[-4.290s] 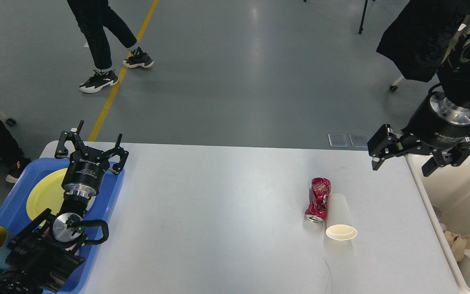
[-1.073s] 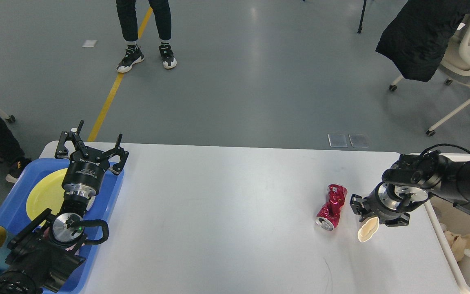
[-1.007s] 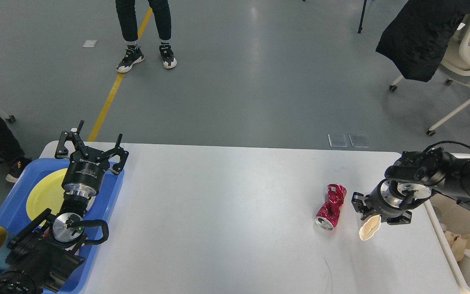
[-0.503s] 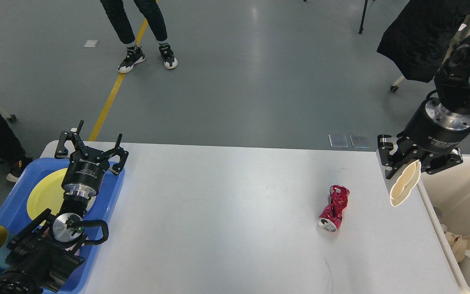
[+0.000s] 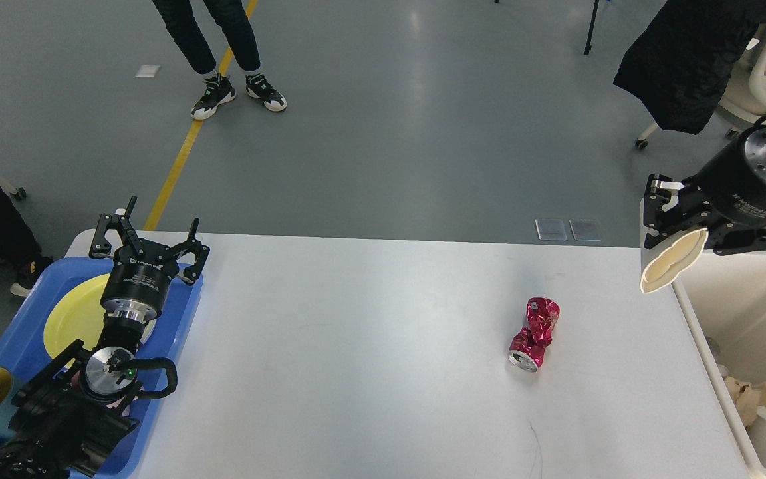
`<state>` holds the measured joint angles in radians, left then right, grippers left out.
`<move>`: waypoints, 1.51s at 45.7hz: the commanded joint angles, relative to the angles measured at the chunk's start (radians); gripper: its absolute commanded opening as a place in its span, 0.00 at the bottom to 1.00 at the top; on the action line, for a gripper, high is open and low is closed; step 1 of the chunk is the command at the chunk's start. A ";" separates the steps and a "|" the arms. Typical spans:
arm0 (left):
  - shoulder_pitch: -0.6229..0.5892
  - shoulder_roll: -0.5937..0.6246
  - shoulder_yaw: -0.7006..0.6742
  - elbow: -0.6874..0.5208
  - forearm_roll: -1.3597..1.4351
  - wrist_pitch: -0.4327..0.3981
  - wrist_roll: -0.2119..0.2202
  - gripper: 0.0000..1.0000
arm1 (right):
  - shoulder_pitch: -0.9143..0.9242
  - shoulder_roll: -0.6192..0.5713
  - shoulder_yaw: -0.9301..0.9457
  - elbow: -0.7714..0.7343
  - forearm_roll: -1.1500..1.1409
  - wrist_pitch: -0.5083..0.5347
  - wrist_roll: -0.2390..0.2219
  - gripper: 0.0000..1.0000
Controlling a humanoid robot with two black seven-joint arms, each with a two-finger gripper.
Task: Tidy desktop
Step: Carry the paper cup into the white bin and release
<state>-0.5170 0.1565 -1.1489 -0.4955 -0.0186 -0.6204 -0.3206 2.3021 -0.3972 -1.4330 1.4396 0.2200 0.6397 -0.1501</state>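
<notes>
Right gripper (image 5: 679,229) pinching squashed paper cup (image 5: 667,263), raised

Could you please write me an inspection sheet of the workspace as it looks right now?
Surface: desktop, white, mostly bare.
Job's things: crushed red can lying on the desktop; squashed paper cup held over the bin's edge.
Clutter: bin holds paper waste; blue tray holds a yellow plate.
Grippers: left gripper open above the tray; right gripper shut on the cup.
Cables: black one looped beside the left arm's wrist.
Surroundings: person's legs, chair.
</notes>
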 commanded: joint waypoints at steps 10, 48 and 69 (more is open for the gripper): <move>0.000 0.000 0.000 0.000 0.000 0.001 0.000 0.96 | -0.150 -0.067 -0.110 -0.139 0.091 -0.121 -0.002 0.00; 0.000 0.000 0.000 0.000 0.000 -0.001 0.000 0.96 | -1.506 -0.152 0.563 -1.226 0.119 -0.526 -0.008 0.00; 0.000 0.000 0.000 0.000 0.000 0.001 0.000 0.96 | -1.759 0.064 0.599 -1.512 0.117 -0.581 -0.008 0.00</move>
<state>-0.5169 0.1565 -1.1489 -0.4955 -0.0185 -0.6214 -0.3206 0.5551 -0.3424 -0.8387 -0.0715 0.3370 0.0654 -0.1570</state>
